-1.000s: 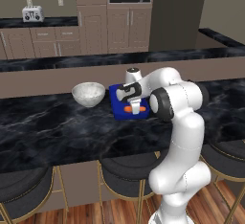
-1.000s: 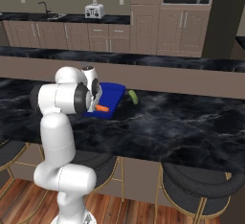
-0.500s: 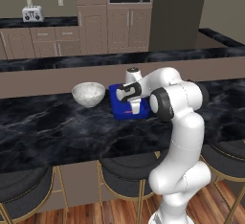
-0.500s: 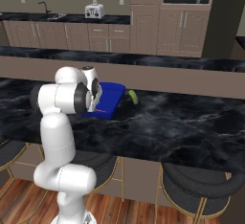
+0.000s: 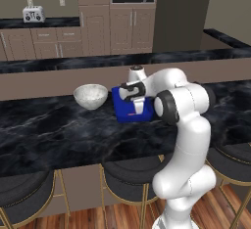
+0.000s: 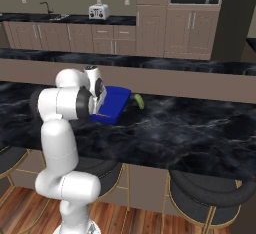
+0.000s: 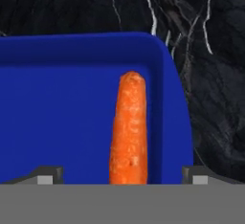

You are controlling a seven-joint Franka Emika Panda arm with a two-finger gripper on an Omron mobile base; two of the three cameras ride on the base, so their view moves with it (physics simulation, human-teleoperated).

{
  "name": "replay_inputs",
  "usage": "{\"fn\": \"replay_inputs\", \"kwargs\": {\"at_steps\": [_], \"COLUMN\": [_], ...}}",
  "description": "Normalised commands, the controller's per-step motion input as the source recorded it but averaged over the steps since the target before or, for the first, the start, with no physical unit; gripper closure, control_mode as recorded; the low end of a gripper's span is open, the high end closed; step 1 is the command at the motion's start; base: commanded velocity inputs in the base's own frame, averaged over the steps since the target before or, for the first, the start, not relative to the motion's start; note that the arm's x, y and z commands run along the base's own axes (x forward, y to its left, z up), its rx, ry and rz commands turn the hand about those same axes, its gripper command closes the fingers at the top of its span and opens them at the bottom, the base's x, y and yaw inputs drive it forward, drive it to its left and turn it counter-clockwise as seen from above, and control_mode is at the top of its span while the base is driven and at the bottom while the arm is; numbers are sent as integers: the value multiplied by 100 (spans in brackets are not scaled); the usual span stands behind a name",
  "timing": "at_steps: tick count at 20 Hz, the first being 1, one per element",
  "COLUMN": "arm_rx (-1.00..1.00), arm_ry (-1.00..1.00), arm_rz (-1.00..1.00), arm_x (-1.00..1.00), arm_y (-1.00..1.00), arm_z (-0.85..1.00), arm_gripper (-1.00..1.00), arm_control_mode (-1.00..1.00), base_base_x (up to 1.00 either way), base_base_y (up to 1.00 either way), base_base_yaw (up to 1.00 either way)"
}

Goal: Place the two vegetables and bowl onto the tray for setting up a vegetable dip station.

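The orange carrot piece [image 7: 128, 129] lies flat in the blue tray [image 7: 62, 113], near its front rim. My gripper [image 7: 122, 176] hangs just above it, open, with one finger tip on each side of the carrot and neither touching it. In the left base view the gripper [image 5: 136, 105] points down over the tray [image 5: 125, 115]. The speckled white bowl [image 5: 90, 96] stands on the counter just left of the tray. The yellow-green vegetable [image 6: 138, 101] lies on the counter beside the tray's [image 6: 116, 100] far right corner.
A raised ledge [image 5: 59, 79] runs along the back of the black marble counter [image 5: 54, 135]. Round stools [image 5: 130, 176] stand under the counter's front edge. A toaster [image 6: 98, 12] sits on the far kitchen counter.
The jaws have opened wide and let go of the carrot, which now rests in the tray. The arm has hardly moved.
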Motion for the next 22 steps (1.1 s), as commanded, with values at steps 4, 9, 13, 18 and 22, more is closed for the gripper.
{"fn": "replay_inputs", "kwargs": {"at_steps": [4, 9, 13, 18, 22], "arm_rx": [0, 0, 2, 5, 7], "arm_ry": [0, 0, 0, 0, 0], "arm_rz": [-11, -23, -22, -18, -17], "arm_x": [0, 0, 0, 8, 8], "arm_y": [-14, -44, -49, -39, -45], "arm_z": [49, 33, 16, 1, 3], "arm_gripper": [-100, -100, -100, -100, -100], "arm_control_mode": [-100, -100, -100, -100, -100], "base_base_x": [0, 0, 0, 0, 0], "base_base_y": [0, 0, 0, 0, 0], "base_base_yaw": [0, 0, 0, 0, 0]}}
